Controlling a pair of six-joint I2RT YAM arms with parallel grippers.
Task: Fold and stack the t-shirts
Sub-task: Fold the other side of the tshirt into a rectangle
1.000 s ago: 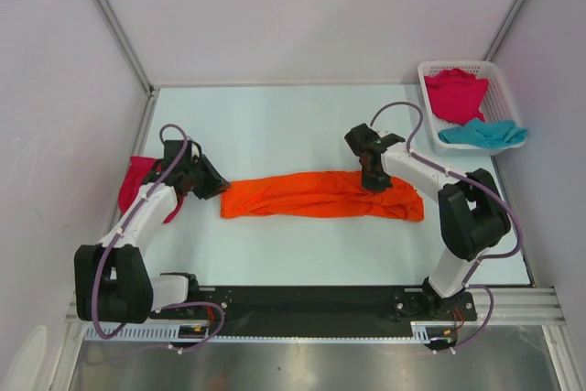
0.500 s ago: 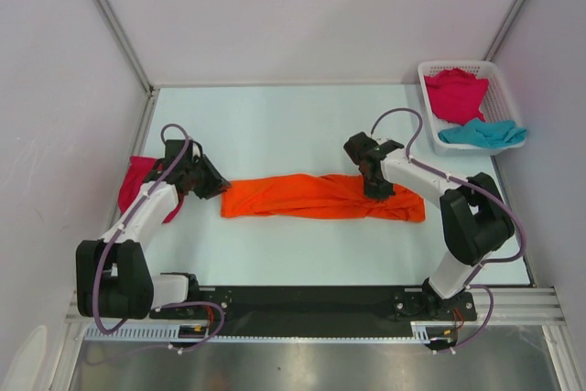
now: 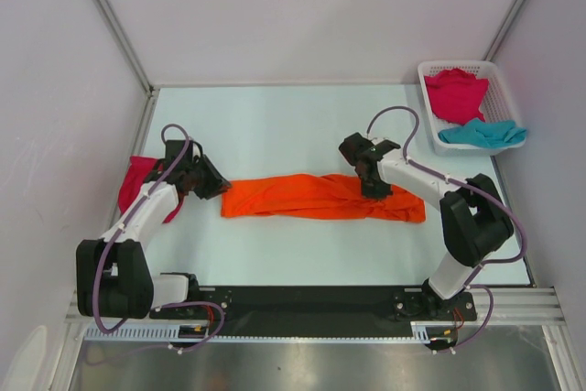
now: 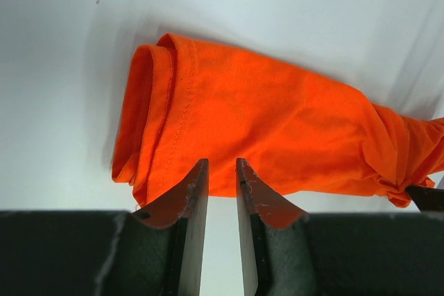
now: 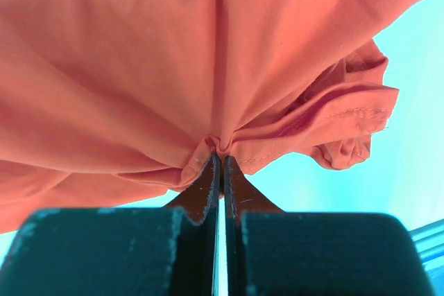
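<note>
Orange t-shirt (image 3: 311, 199), pinched by the right gripper (image 5: 220, 159), has been drawn slightly toward the front at the pinch; left gripper (image 4: 220, 166) is held slightly parted, empty.

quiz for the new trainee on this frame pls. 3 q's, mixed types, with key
1. True or false: the right end effector is shut on a pinch of the orange t-shirt.
2. What lies in the white basket? A) a magenta t-shirt and a teal t-shirt; B) two orange t-shirts; C) a towel.
3. Short answer: does the left end effector hold anything?
Key: 1 true. 2 A. 3 No: its fingers stand slightly apart with no cloth between them.
</note>
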